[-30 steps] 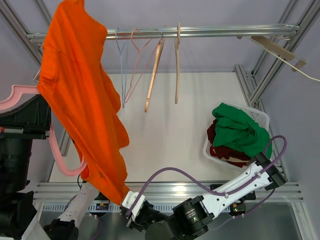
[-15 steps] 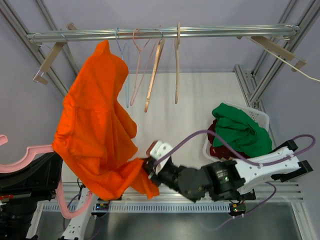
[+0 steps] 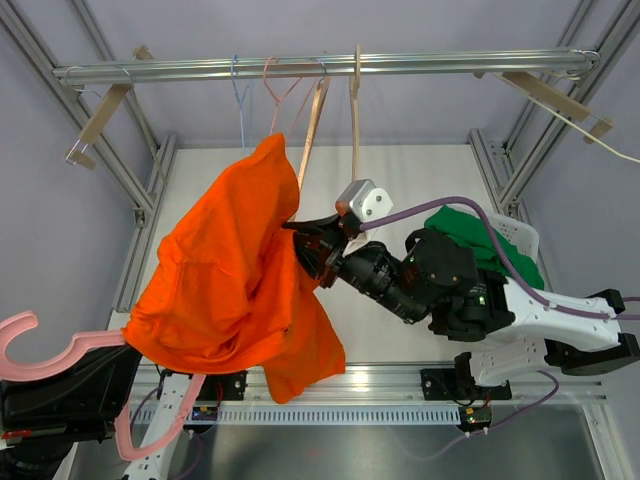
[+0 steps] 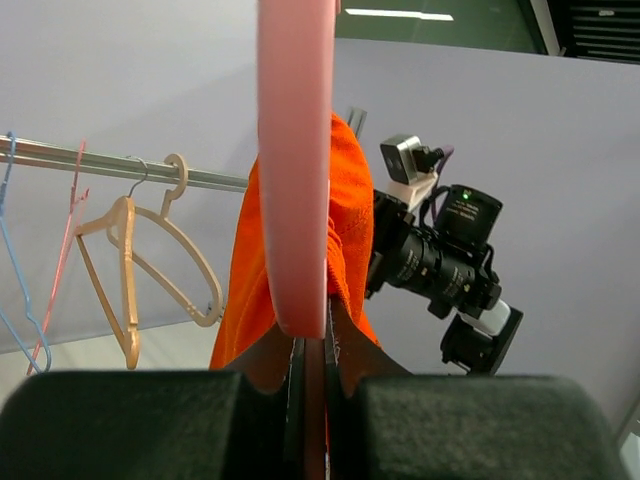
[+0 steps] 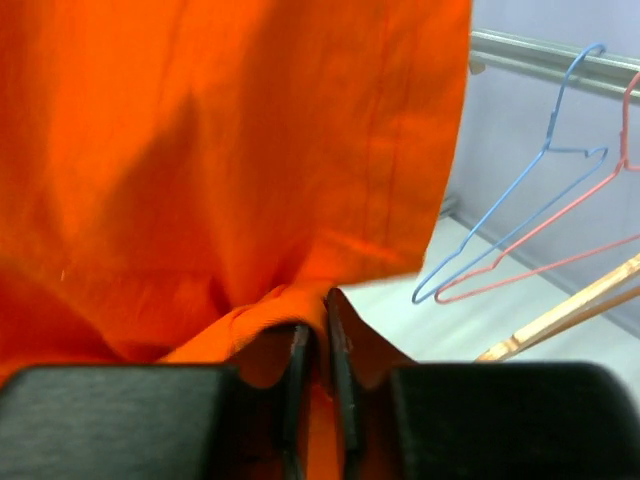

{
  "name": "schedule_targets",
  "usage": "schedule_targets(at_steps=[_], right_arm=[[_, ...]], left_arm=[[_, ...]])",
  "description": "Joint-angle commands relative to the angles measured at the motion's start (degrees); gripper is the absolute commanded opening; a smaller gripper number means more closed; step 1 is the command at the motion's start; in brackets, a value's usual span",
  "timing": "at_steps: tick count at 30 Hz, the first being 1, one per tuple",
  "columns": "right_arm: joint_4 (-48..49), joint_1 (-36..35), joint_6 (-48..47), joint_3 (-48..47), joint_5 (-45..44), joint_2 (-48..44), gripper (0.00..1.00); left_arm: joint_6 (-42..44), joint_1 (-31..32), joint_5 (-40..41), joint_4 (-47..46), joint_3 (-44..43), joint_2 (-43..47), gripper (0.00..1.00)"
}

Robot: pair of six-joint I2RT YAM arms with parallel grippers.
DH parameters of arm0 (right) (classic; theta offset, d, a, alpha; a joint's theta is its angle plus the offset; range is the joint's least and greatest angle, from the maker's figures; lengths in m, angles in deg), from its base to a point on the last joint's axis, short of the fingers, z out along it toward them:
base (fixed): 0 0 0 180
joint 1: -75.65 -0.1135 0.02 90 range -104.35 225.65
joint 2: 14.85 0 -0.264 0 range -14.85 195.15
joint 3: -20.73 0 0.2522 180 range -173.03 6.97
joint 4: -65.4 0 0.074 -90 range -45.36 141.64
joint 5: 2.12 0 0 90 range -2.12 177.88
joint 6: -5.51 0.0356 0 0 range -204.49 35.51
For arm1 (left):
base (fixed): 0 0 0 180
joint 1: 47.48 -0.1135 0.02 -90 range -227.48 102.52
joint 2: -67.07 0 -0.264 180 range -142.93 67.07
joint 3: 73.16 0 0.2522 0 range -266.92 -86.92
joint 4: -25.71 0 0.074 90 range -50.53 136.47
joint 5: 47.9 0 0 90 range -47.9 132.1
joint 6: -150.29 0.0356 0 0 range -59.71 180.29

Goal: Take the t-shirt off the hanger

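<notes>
Orange t-shirt [image 3: 230, 290] is up in the air on the near side of the rail [image 3: 330, 66], under its left half, with the top fold reaching almost to the wooden hangers [image 3: 354, 130] hooked on it. Left gripper [image 4: 312, 345] is clamped on the pink hanger [image 4: 295, 150], well away from the rail at the near left, jaws together on the plastic with no gap showing. Right gripper [image 5: 318, 335] is pinched on a bunched fold of the t-shirt, cloth caught between its fingers, on the side of the shirt nearer the rail's middle. Progress, as I judge it: partway. The shirt is stretched between the two grippers, but the end farthest from the rail still drapes over the hanger's shoulder. The left wrist view shows orange cloth lying right against the pink bar, so it is not off yet. Left to do: draw the cloth clear of the hanger, then release it. That would likely be over the desk [image 3: 400, 190] or the basket [image 3: 522, 238] on the near side of the rail's right end, which already holds a green garment [image 3: 485, 262]. Writing: none legible. No brand or label can be read on shirt, hanger or arms.
</notes>
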Motion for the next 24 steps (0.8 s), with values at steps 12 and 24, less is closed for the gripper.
schedule_targets(at_steps=[12,24], right_arm=[[13.5,6.6,1.9,2.7,14.2,0.4,0.99],[16.2,8.7,4.8,8.8,25.0,-7.2,0.01]], left_arm=[[-0.2,1.8,-6.8,-5.8,1.5,1.1,0.0],[1.9,2.2,-7.1,-5.5,3.8,0.2,0.0]])
